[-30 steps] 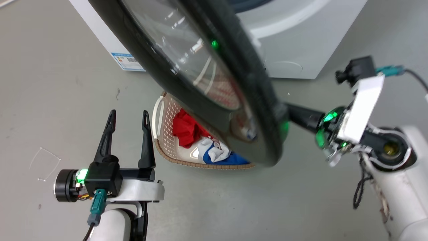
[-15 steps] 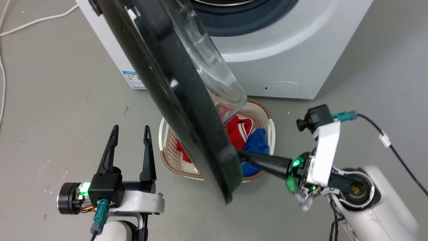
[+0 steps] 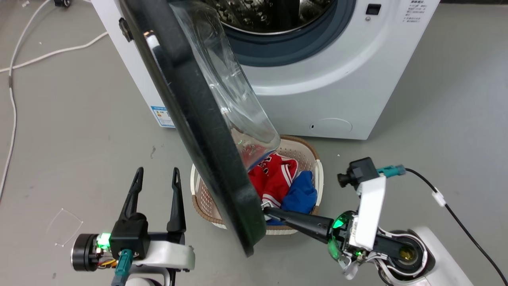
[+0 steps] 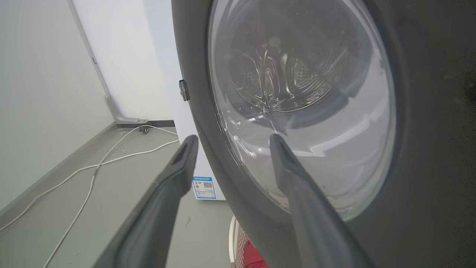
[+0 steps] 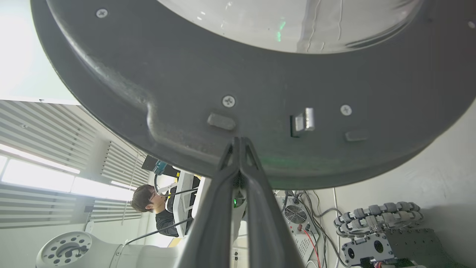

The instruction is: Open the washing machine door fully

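The white washing machine (image 3: 337,79) stands at the top, its steel drum (image 3: 270,12) exposed. The washing machine door (image 3: 194,119) hangs swung out and almost edge-on, its clear glass bowl (image 3: 230,95) facing the washer. My right gripper (image 3: 265,208) is shut, and its tips rest against the door's inner face (image 5: 260,74) near the free edge, beside the metal latch hook (image 5: 305,121). My left gripper (image 3: 155,174) stands open on the door's outer side, apart from it. In the left wrist view the left gripper (image 4: 230,139) points at the door (image 4: 427,111).
A beige laundry basket (image 3: 319,167) with red and blue clothes sits on the floor under the door, in front of the washer. White cables (image 3: 12,99) trail along the floor at left. A person (image 5: 148,201) and wheeled equipment (image 5: 375,219) are seen behind the door.
The head camera has tilted up, bringing more of the washer and drum into view. The door has swung further from the washer, with my shut right gripper following its inner face. The left gripper stays open.
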Tool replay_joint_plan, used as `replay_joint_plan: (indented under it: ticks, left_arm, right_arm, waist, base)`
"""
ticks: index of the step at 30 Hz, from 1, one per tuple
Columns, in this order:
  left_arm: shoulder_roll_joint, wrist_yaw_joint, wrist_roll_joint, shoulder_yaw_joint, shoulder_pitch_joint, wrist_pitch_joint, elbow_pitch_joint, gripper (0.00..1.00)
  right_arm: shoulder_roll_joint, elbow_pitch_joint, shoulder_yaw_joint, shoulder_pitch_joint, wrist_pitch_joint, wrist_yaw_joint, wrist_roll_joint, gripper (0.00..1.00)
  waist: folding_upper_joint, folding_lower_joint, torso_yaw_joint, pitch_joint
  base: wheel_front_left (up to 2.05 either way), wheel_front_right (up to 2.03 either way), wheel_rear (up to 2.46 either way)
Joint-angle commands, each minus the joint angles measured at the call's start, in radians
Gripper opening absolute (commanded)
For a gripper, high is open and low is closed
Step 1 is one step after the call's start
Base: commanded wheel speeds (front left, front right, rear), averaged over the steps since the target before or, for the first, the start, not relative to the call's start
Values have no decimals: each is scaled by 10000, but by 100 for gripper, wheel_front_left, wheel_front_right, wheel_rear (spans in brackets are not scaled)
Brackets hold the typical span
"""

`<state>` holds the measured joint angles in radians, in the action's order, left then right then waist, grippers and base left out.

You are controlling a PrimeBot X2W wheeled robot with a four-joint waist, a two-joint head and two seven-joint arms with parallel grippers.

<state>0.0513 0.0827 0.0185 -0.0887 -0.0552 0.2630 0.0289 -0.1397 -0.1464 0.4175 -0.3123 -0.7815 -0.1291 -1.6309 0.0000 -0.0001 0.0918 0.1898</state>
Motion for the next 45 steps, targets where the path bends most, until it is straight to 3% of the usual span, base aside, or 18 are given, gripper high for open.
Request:
replay_joint_plan:
  ticks: [1,7,14,19,24,29,31,32,39,45]
  left_arm:
    - [-14,-3,-74,24,176,29,40,100]
    - [29,-59,-76,78,549,27,118,100]
    - [69,-34,-83,181,999,29,141,100]
    - [82,-34,-97,224,1234,29,94,100]
    - [81,-17,-99,261,1386,29,15,100]
    - [79,-2,-89,294,1497,29,26,100]
    - [70,23,-91,295,1515,29,15,100]
    - [73,37,-92,305,1525,29,12,100]
    - [59,74,-95,325,1566,27,-19,100]
    - [49,117,-92,295,1577,29,-9,100]
  right_arm:
    - [45,58,-100,232,145,-27,53,0]
    - [-53,391,-803,663,1330,-29,562,0]
    - [261,1193,-2014,1490,3616,-27,920,0]
    - [118,1744,-2530,2085,5172,-27,1730,0]
    - [-247,2209,-2692,2545,7136,-27,3014,0]
    - [-973,1825,-2643,2862,9801,-27,5520,0]
    - [-1063,1537,-2678,2889,10285,-27,6656,71]
    - [-1037,1400,-2819,2935,10390,-27,7297,100]
    - [218,1961,-4376,3462,10459,-26,11657,100]
    - [778,2444,-4796,3995,10463,-17,13510,100]
  waist:
    - [0,1,-18,-152]
    - [0,1,-150,-689]
    - [0,1,-313,-1410]
    - [0,1,-423,-1673]
    - [0,1,-517,-1802]
    - [0,1,-581,-1916]
    - [0,1,-612,-1960]
    - [0,1,-627,-1981]
    - [0,1,-670,-2035]
    - [0,1,-664,-2023]
  base:
    - [0,0,0]
    - [0,0,0]
    - [0,0,0]
    - [0,0,0]
    - [0,0,0]
    - [0,0,0]
    - [0,0,0]
    - [0,0,0]
    - [0,0,0]
    - [0,0,0]
